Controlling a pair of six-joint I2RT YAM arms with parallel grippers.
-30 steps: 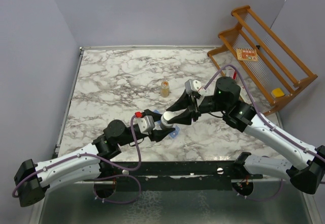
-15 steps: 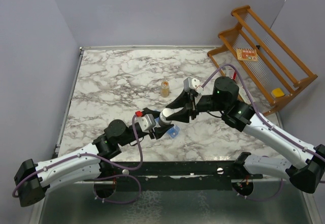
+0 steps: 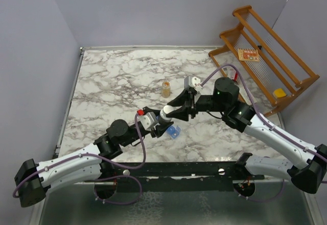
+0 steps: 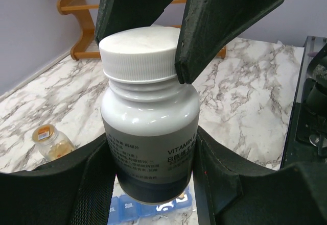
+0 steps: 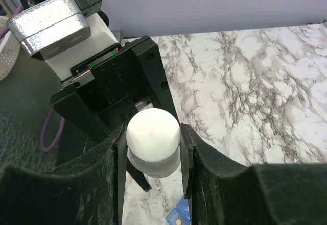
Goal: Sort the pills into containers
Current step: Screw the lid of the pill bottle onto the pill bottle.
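The step in hand looks like opening the pill supply, since no loose pill shows anywhere on the marble table. The left gripper is clamped on the body of a grey vitamin bottle, one finger on each flank, and holds it upright above the table. The right gripper comes in from the other side and pinches the bottle's white cap between its two fingers, which press on opposite sides of the cap's ribbed rim. In the left wrist view the cap sits square on the neck with no gap under it, so it appears not yet unscrewed. The pill organiser, a translucent blue strip of compartments, lies on the table just beneath and slightly right of the two grippers; only its end shows past them, and whether its lids stand open or any compartment is filled cannot be told. A small amber bottle stands apart, farther back on the table, and a wooden rack leans at the right wall. The next move likely calls for the right wrist to turn the cap while the left keeps the bottle from spinning, then lift it straight off. A tilt of the bottle during that would risk spilling pills wide of the strip.
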